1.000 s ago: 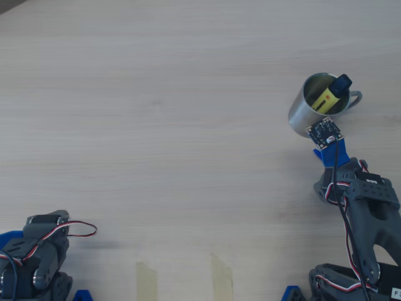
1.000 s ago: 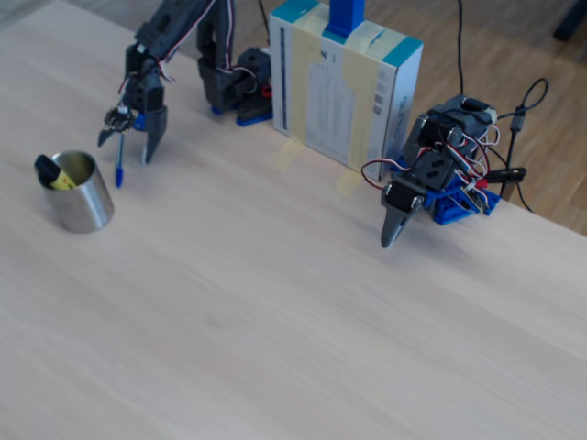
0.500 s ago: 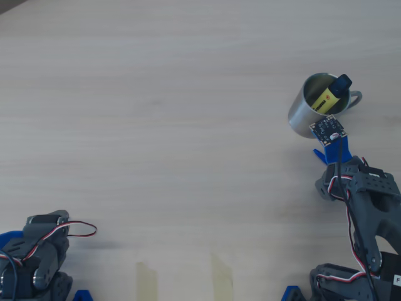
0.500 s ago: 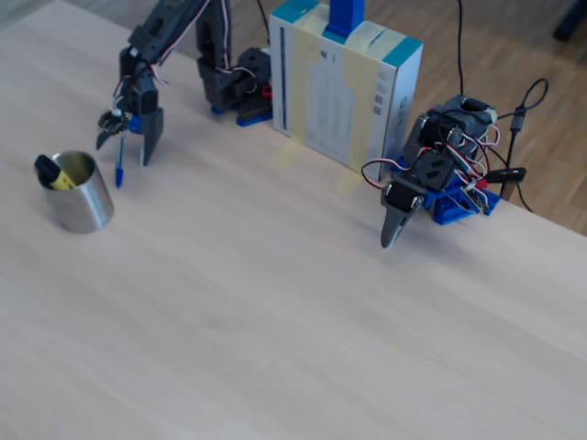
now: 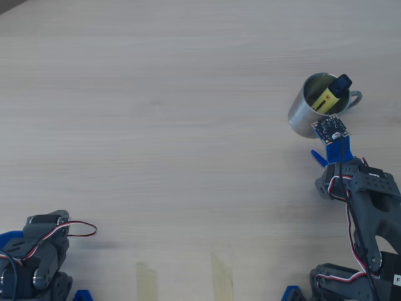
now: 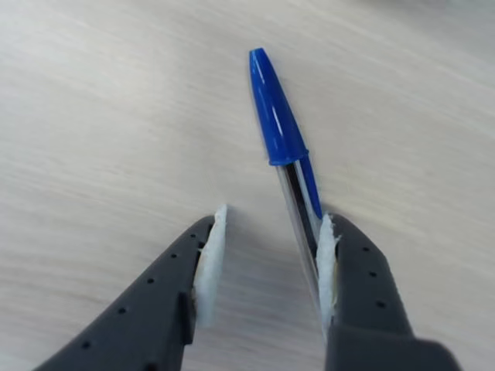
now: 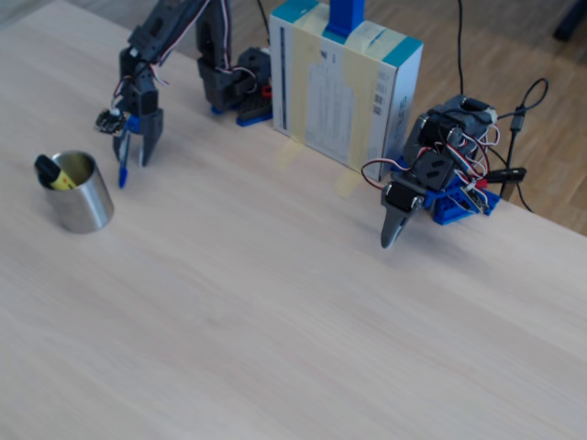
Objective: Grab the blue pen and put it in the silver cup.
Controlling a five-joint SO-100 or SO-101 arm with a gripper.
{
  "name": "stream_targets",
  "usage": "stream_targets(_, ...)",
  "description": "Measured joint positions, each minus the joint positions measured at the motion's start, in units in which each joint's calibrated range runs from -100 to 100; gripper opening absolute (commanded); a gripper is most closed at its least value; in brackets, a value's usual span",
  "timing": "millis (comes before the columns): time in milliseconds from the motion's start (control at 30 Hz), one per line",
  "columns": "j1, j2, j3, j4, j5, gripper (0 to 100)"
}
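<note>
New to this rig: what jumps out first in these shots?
In the wrist view, the blue pen lies against one pad of the gripper, cap pointing away; the other pad stands clear of it. In the fixed view, the silver cup sits at the table's left with a yellow highlighter poking out, the pen lying just beside it.

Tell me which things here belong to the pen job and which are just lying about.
Belongs to the job:
blue pen
silver cup
end effector

Just lying about:
yellow highlighter, already in the cup
cardboard box
idle second arm
</note>
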Motion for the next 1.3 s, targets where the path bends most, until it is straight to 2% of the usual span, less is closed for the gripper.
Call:
stream_targets(500, 0.00, 0.00, 0.00, 0.00, 0.00, 18)
stream_targets(800, 0.00, 0.00, 0.00, 0.00, 0.00, 3)
stream_targets(1300, 0.00, 0.00, 0.00, 0.00, 0.00, 2)
